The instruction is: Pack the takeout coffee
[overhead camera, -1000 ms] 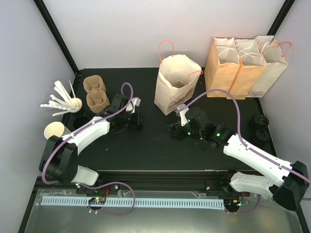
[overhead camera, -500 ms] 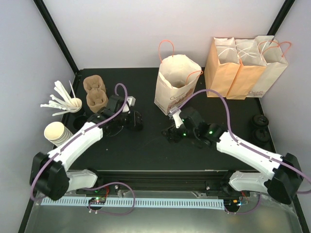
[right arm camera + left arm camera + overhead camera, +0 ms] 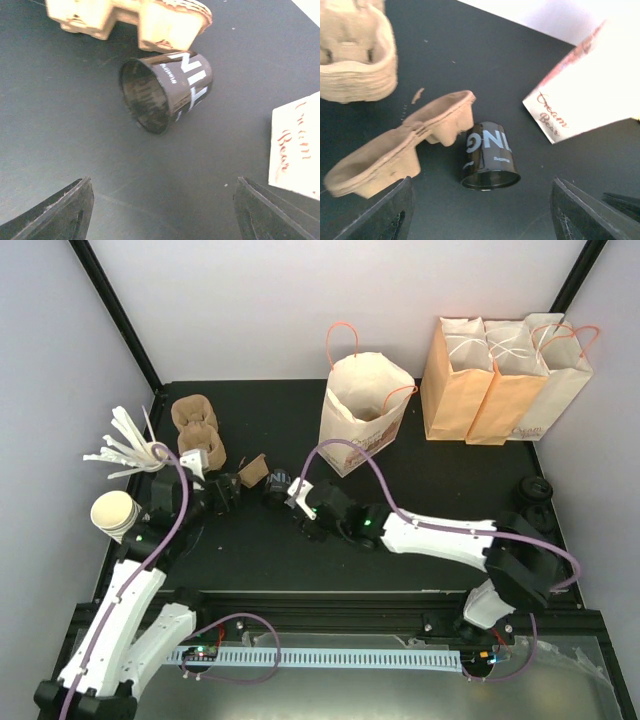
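1. Two grippers flanked one small black cup, the takeout coffee (image 3: 274, 487). It lay tipped on its side on the tabletop (image 3: 420, 550), left of the middle and about halfway between the near and far edges.
2. The left gripper (image 3: 481, 190) had its jaws spread wide and held nothing. The cup lay just ahead of its fingertips, with its long axis running almost straight toward that gripper, wide end nearest.
3. The right gripper (image 3: 163, 180) was likewise wide open and empty. The cup lay ahead of it, its axis slanted, with the wide end turned toward this gripper and off to its left.
4. From above, both grippers sat close to the cup. The right one looked slightly nearer, though it was a close call.
5. The cup was glossy black and tapered, with white block lettering on its wall. Its wide end looked hollow, and no lid showed on it.
6. Its narrow end sat against, or just beside, a loose pulp cup carrier (image 3: 400, 145).
7. An open paper bag (image 3: 362, 415) stood upright nearer the far edge, apart from the cup.
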{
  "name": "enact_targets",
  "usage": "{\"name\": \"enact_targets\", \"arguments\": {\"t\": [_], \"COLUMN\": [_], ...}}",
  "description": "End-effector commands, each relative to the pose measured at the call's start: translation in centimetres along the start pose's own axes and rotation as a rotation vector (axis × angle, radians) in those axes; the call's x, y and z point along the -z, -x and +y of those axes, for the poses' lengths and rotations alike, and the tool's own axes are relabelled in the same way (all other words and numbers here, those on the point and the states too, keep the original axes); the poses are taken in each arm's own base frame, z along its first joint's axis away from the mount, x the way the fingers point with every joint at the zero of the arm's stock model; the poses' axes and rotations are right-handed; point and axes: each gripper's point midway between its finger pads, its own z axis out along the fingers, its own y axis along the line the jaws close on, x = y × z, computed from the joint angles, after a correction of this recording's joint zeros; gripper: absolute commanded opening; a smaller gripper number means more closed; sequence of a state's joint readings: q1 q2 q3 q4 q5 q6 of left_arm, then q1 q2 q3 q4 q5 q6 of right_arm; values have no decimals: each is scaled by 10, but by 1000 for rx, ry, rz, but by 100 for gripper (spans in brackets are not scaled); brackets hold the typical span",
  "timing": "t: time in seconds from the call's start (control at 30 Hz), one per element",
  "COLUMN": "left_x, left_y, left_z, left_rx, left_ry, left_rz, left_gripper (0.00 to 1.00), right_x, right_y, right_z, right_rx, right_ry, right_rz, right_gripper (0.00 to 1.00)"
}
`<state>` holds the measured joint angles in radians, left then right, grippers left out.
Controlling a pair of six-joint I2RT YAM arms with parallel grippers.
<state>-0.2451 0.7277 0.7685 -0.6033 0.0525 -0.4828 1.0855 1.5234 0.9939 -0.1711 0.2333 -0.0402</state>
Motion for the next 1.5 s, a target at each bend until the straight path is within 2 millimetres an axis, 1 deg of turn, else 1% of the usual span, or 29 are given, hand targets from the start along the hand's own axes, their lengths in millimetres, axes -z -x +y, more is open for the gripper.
{"name": "enact_targets", "arguments": {"t": [0.0,0.13,0.27,0.33,0.43,0.5,0.6,0.77,0.83,0.9,1.0,1.13,1.2,1.23,1.3,1.37,1.43,1.47], "left_x": [23,36,43,46,51,54,57,59,59,58,55,54,53,52,50,47,44,42], "left_y": [2,3,0,-1,0,2,3,4,4,3,0,0,-1,-2,-4,-7,-10,-11], "left_z": [24,28,28,30,34,35,35,36,36,34,33,32,31,29,27,25,24,22], "left_rx": [31,52,61,66,65,60,48,37,35,31,31,30,22,18,17,15,14,12], "left_ry": [114,128,114,122,143,150,160,166,164,154,146,142,132,121,109,93,79,70], "left_rz": [-42,-70,-86,-94,-108,-115,-117,-118,-116,-108,-94,-92,-89,-84,-68,-58,-48,-45], "left_gripper": [79,82,83,83,84,84,84,84,84,84,84,84,84,84,84,84,84,85], "right_x": [-20,-47,-70,-85,-98,-104,-110,-120,-125,-125,-118,-89,-65,-55,-35,-19,-5,0], "right_y": [33,36,38,34,32,31,34,37,37,40,45,58,62,57,54,50,41,33], "right_z": [-23,-22,-13,-8,-5,-8,-19,-25,-24,-23,-24,-32,-38,-40,-43,-41,-41,-40], "right_rx": [77,107,125,136,159,168,153,162,164,157,127,67,18,-9,-61,-104,-150,-169], "right_ry": [-184,-242,-254,-259,-321,-382,-479,-552,-550,-547,-536,-525,-512,-496,-453,-361,-276,-228], "right_rz": [-86,-76,-79,-64,-58,-62,-75,-98,-99,-103,-114,-136,-150,-145,-131,-93,-19,34], "right_gripper": [79,80,80,80,78,74,67,56,48,37,20,4,1,1,1,1,1,2]}}
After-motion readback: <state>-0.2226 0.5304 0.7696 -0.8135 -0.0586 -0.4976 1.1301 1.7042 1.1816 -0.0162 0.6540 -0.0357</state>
